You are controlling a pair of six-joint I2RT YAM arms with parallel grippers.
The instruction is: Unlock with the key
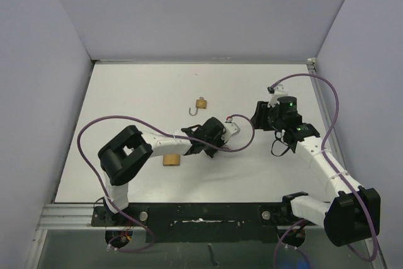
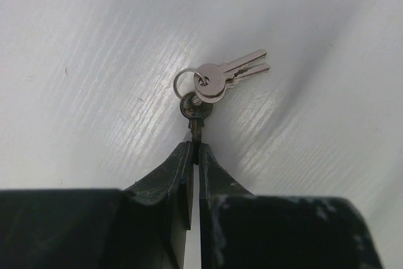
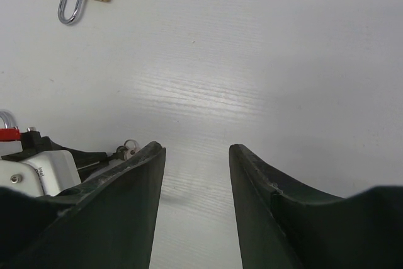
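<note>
Ok so starting from the left: there's a small tan block sitting on the white counter, just beside the left arm's white forearm link. Next up, the left pincer is pressed together on the blade of one key from a bunch of silver keys on a ring. The other two keys fan out to the right past the tips, lying on the counter as far as I can tell. A bit further back is the small brass padlock, flat on the counter with its silver shackle hooked open. It's near the left arm's wrist but not touching it. Over on the right, the right pincer is spread, only bare counter showing between its fingers, facing toward the padlock and keys.
</note>
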